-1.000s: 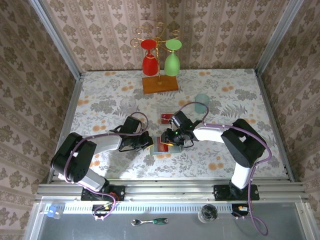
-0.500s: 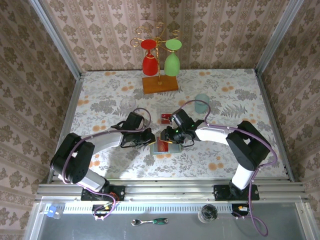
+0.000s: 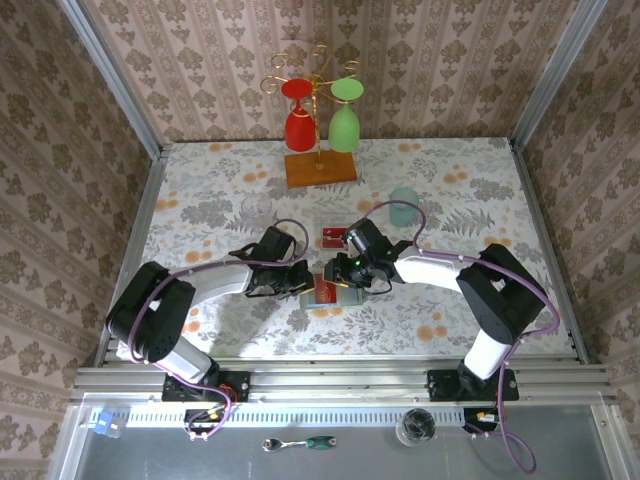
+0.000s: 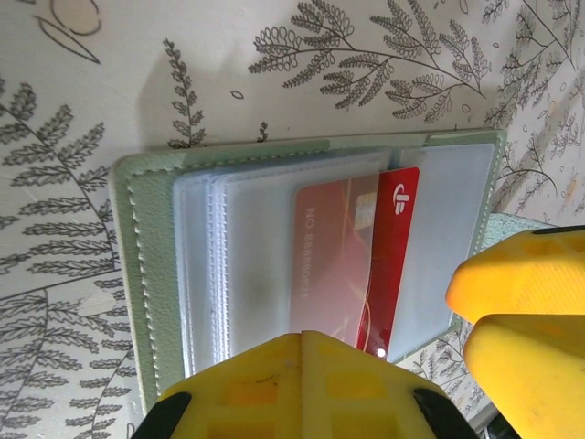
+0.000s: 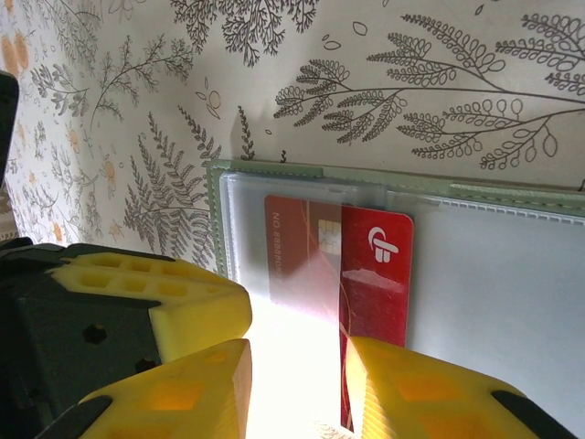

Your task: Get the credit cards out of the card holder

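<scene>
A: What's hidden or cut off?
B: Quite a bit. In the left wrist view, the near end of the card holder (image 4: pixel 146 274) sits under the left gripper (image 4: pixel 302 352). In the right wrist view, glare between the right gripper (image 5: pixel 294 358) fingers washes out the sleeve. One finger (image 5: pixel 430 393) covers the near end of the red card (image 5: pixel 375 274). The sleeves are stacked and cloudy, so I can't tell if more cards sit in them.
A: Where's the card relative to the grippers?
B: The holder lies open and flat on the table (image 3: pixel 380 330), right between both grippers. The red card pokes about halfway out of a clear sleeve, toward the right gripper. A second red card (image 3: pixel 333 237) lies farther back, apart from the holder. It's too small for detail.
A: Gripper states?
B: Left has its fingers pressed together, tips at the holder's edge. It looks like it's resting on it. Right has its jaws partly spread, over the card's exposed half. Can't tell if it touches the card.
</scene>
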Available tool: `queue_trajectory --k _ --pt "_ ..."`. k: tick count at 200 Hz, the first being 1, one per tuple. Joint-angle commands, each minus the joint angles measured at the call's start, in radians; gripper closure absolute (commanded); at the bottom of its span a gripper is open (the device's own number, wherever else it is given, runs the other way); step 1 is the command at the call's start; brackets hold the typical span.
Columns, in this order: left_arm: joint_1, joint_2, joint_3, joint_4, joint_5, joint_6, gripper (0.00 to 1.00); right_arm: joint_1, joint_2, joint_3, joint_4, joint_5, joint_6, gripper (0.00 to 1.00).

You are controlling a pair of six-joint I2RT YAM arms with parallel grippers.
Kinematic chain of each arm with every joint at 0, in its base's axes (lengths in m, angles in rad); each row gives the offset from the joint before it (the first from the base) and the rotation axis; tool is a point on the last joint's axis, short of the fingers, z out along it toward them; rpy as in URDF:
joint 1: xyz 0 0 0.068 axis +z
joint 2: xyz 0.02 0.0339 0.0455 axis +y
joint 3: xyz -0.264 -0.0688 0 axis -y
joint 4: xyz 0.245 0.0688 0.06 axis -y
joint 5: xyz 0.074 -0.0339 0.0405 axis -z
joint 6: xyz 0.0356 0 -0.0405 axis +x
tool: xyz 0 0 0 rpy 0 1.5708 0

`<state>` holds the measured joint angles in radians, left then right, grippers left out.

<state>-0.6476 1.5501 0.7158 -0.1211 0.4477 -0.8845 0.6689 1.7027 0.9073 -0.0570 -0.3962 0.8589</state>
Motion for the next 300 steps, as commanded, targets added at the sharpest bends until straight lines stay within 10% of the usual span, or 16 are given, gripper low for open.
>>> queue_trajectory --k 1,300 --pt "-0.006 0.019 0.004 -0.018 -0.014 0.026 1.0 -0.004 0.007 -0.002 -0.015 0.013 -0.007 0.66" --pt "0.003 0.039 -0.001 -0.047 -0.023 0.024 1.0 -0.002 0.075 -0.017 0.027 -0.017 0.012 0.67"
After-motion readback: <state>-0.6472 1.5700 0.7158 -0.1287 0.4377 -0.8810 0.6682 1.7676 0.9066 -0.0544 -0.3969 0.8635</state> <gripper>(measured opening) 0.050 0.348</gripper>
